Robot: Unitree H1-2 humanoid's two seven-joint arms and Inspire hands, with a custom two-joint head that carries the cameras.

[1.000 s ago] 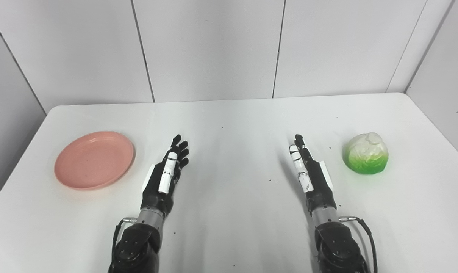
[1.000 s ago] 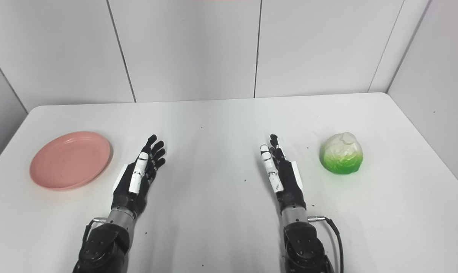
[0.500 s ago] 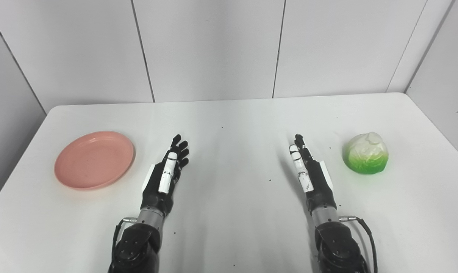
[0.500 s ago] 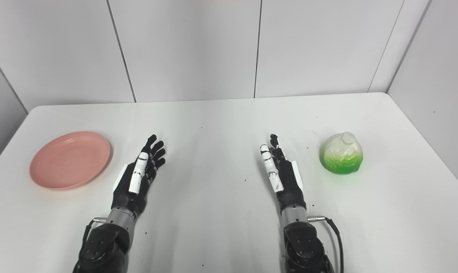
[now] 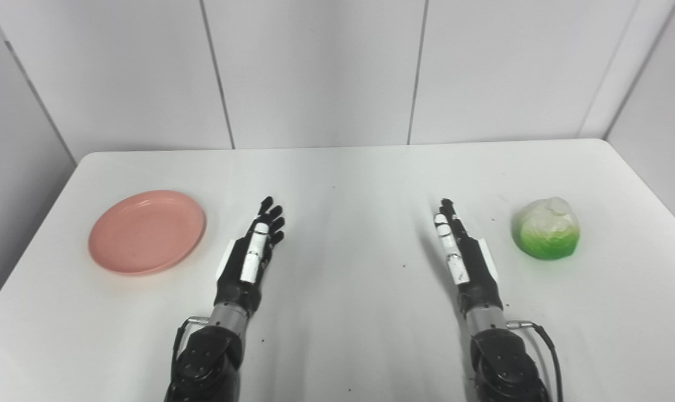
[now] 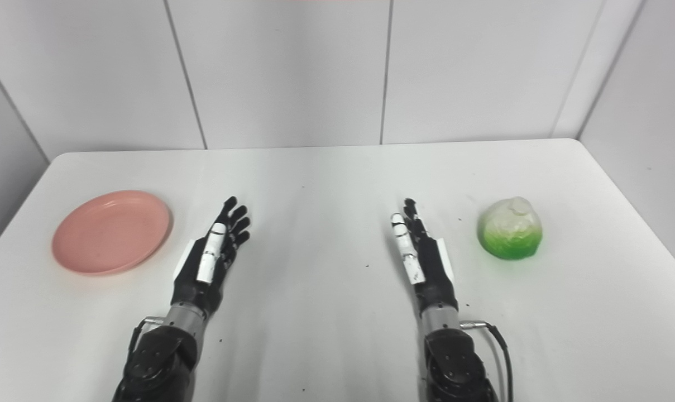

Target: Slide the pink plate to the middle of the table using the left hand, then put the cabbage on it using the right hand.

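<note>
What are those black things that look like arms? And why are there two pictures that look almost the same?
They are a robot's two arms, each ending in a hand with fingers and a thumb. The two pictures come from two cameras side by side on the robot's head, like its left and right eyes, so both show the same scene from slightly different spots.

The robot looks down at a white table. Its left hand and right hand are stretched forward over the table, open, with fingers straight. Neither holds anything.

On the left lies a pink plate with nothing on it. On the right sits a cabbage, white on top and green below. Neither hand touches them. The job is to slide the plate to the middle and put the cabbage on it, and that has not started yet.
</note>
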